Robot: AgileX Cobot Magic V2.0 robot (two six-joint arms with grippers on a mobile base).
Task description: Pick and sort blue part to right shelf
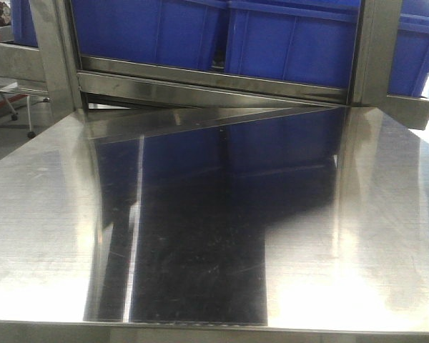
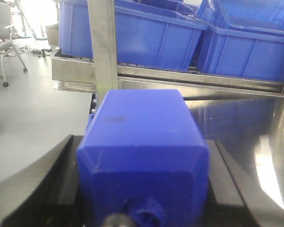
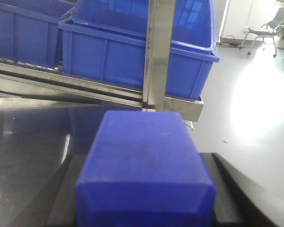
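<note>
In the right wrist view the blue part [image 3: 144, 156], a matte-blue rectangular block with sloped shoulders, lies lengthwise between the black fingers [image 3: 227, 184]. My right gripper [image 3: 143, 163] is shut on it, and its cap end is cut off by the frame's lower edge. The left wrist view shows a second blue block [image 2: 142, 137] with a small round knob [image 2: 149, 215] at its near end. My left gripper [image 2: 142, 144] is shut on that block, a black finger [image 2: 61, 165] pressed to each side. Neither gripper nor block appears in the front view.
A steel table [image 1: 50, 236] spreads in front. Behind it a steel shelf rail [image 1: 214, 82] carries blue bins [image 1: 293, 43]. Steel uprights [image 2: 103, 47] [image 3: 160, 52] stand just beyond each held block. An office chair [image 2: 2, 33] stands on the floor at left.
</note>
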